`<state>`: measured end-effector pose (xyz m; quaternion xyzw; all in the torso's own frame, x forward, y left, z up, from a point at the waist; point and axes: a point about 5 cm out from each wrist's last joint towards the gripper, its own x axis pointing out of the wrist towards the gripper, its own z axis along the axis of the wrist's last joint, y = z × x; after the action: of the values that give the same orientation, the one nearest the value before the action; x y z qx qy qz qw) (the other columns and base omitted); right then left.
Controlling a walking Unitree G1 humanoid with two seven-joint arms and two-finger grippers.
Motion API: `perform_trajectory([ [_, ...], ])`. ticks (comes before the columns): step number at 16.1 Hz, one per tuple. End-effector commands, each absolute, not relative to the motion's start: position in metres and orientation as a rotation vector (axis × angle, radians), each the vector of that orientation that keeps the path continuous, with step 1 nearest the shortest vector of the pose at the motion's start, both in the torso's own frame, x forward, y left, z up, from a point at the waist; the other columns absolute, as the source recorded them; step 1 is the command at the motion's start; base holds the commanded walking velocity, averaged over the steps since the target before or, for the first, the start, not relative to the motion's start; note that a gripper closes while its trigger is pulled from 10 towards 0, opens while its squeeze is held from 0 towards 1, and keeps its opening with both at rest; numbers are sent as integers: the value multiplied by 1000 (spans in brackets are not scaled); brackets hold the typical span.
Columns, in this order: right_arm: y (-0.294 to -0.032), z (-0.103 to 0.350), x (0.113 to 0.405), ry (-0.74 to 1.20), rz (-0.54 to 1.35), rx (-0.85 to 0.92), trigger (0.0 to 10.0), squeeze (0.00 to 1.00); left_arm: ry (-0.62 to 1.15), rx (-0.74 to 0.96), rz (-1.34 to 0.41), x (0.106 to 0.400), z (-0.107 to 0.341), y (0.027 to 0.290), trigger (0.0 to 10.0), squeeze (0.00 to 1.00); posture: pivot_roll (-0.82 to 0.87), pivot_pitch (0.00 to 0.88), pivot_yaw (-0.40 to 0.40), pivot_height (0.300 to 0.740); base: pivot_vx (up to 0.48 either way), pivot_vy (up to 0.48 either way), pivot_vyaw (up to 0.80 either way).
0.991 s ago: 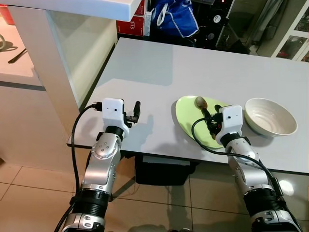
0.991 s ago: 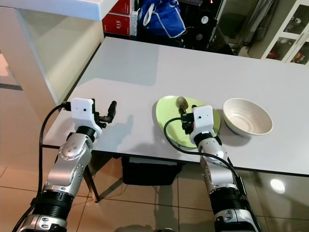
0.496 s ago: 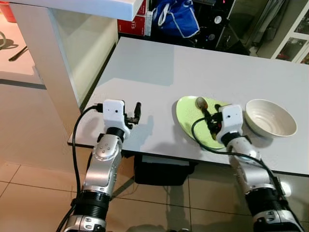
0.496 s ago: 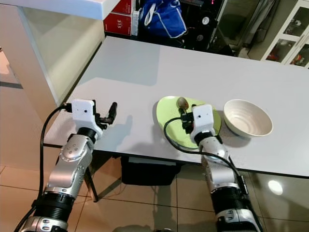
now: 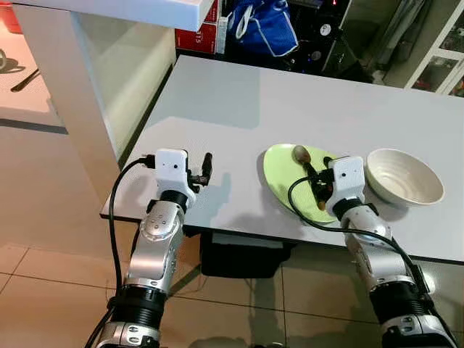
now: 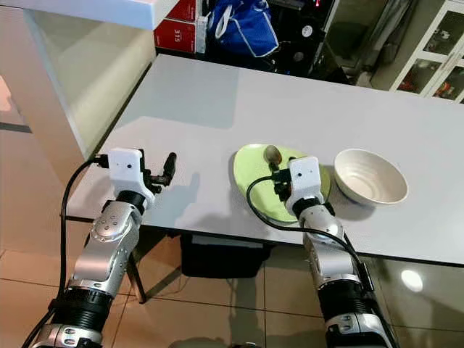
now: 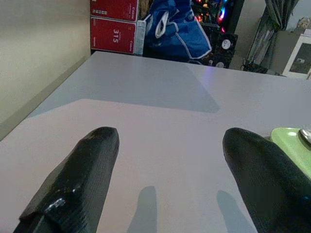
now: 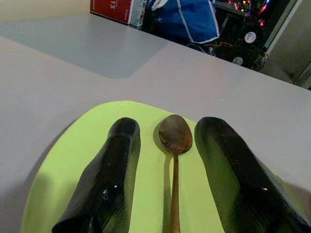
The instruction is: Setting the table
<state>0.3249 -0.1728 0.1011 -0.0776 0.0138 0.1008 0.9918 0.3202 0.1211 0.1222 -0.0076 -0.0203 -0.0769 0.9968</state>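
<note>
A lime-green plate (image 5: 284, 183) lies near the front edge of the grey table (image 5: 239, 109). A brown metal spoon (image 8: 175, 138) rests on the plate with its bowl pointing away from me. My right gripper (image 8: 167, 127) hovers low over the plate, open, with one finger on each side of the spoon and a gap showing on both sides. A white ribbed bowl (image 5: 404, 176) stands just right of the plate. My left gripper (image 5: 205, 164) is held open above the bare tabletop to the left of the plate, with nothing between its fingers (image 7: 87, 165).
A white counter and partition (image 5: 94, 87) rise along the table's left side. Red boxes (image 5: 199, 36) and a blue bag (image 5: 262, 27) sit beyond the far edge. Dark shelving stands behind them. Tiled floor lies below the table's front edge.
</note>
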Motion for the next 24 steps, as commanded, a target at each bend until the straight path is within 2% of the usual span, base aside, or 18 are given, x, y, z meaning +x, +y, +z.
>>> perform_trajectory([
  [1,-184,101,322,44,178,-168,10000,0,-46,-15,-160,322,126,116,10000,0,36,0,-110,740,0,0,0],
  [4,-191,101,321,47,157,-167,10000,0,-34,-31,-169,322,125,116,10000,0,31,0,-102,740,0,0,0],
  [7,-184,101,323,46,158,-132,10000,0,-23,-70,-164,326,126,118,10000,0,35,0,-88,740,0,0,0],
  [9,-180,98,325,88,162,-18,10000,0,-14,-73,-167,328,126,121,10000,0,33,0,-77,740,0,0,0],
  [10,-179,98,325,93,174,-17,10000,0,-9,-72,-173,327,125,121,10000,0,30,0,-73,740,0,0,0],
  [15,-214,101,332,139,152,-60,10000,0,84,-85,-136,308,99,163,10000,0,36,0,-68,740,0,0,0],
  [19,-192,100,334,137,250,-32,10000,0,77,-153,-129,313,103,151,10000,0,39,0,-63,740,0,0,0],
  [22,-189,97,333,142,266,-14,10000,0,125,-280,-111,311,97,145,10000,0,36,0,-60,740,0,0,0],
  [24,-189,97,334,147,258,31,10000,0,113,-271,-117,312,99,144,10000,0,35,0,-61,740,0,0,0],
])
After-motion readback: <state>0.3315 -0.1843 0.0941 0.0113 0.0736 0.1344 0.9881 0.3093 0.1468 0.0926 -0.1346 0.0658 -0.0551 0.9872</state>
